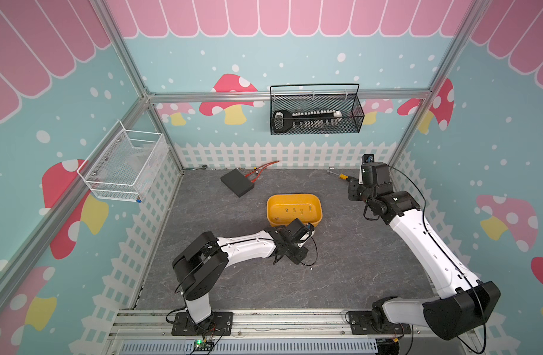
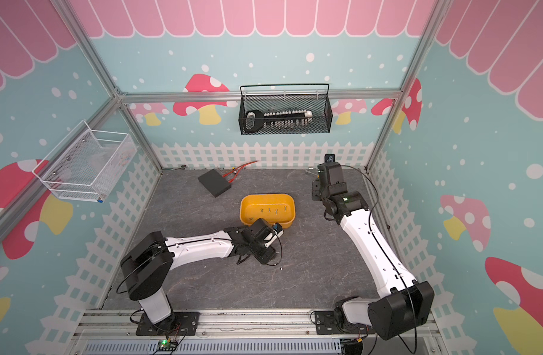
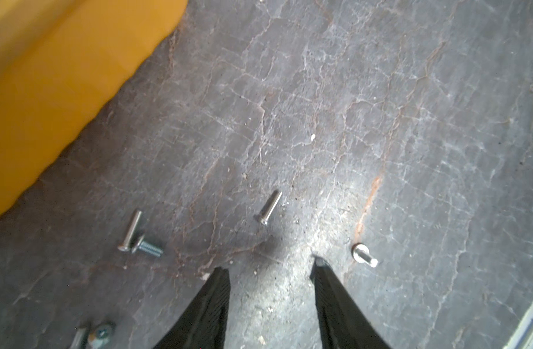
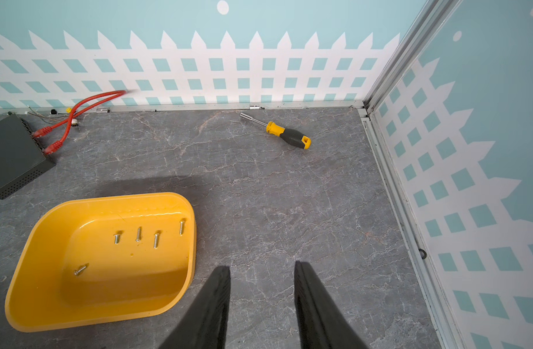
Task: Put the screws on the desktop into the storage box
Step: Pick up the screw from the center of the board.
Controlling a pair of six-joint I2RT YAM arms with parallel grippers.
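Holding five screws [image 4: 156, 240], the storage box [image 4: 123, 208] awaits several loose on the bench [image 3: 410, 121]; left end effector [image 3: 269, 267] and right end effector [image 4: 262, 266] gape empty.

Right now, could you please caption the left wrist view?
Open left gripper near loose screws on desktop beside storage box.

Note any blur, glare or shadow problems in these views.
Left wrist view: yellow-orange plastic storage box blurred, glare patch on dark grey marbled desktop, small silver screws fairly sharp. Right wrist view: crisp, soft shadow beside box. Both top views: evenly lit, no glare.
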